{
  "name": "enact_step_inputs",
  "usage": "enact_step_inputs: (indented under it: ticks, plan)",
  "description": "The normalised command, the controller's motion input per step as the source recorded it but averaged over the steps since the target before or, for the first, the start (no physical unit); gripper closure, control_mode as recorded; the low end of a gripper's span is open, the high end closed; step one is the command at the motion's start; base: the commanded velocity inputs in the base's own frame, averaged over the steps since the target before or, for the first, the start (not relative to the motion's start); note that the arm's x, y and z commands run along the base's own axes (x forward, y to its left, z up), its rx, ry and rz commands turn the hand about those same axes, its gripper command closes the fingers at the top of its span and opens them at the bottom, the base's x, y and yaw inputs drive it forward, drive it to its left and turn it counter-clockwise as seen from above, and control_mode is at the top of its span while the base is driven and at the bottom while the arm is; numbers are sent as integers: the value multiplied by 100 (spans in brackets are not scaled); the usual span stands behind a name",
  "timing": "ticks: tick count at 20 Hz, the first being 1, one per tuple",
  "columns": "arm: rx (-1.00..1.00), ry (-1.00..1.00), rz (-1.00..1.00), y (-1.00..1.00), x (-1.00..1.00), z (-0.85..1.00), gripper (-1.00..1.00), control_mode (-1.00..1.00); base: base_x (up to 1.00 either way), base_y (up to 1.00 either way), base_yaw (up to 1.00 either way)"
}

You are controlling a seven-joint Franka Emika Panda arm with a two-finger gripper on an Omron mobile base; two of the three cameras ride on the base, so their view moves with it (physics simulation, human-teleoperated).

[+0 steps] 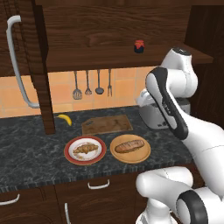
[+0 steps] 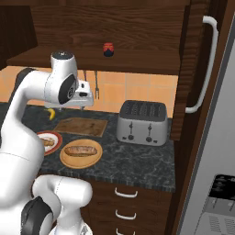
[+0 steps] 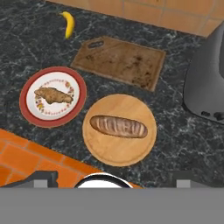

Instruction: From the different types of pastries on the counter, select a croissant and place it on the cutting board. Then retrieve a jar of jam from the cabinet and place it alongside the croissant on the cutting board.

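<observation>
Gripper [image 2: 84,106] high above the counter [image 3: 26,48], surveying; croissant [image 3: 53,95] on red-rimmed plate [image 3: 30,114], cutting board [image 3: 119,61] bare; jaw width impossible to tell

Counter [image 1: 26,148]: croissant [image 1: 85,149] on a rimmed plate [image 1: 70,156] near the front edge; just right of it, loaf [image 1: 129,146] on a wooden plate [image 1: 144,156], the two plates almost touching. Cutting board [image 1: 106,125] lies behind both plates. Banana [image 1: 65,119] far left of the board, near the wall. Toaster [image 2: 141,122] right of the board and plates. Jar of jam [image 1: 139,46] on the cabinet [image 1: 109,26] shelf above. Utensils [image 1: 92,85] hang on the wall behind the board
</observation>
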Motion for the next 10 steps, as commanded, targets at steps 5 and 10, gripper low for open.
enact_step_inputs:
  ticks: [5, 10]
  plan:
    - [-3, 0, 23, 40, -3, -1, -100, -100, 0, 0, 0]
    - [-1, 0, 17, 50, 0, 0, -100, -100, 0, 0, 0]
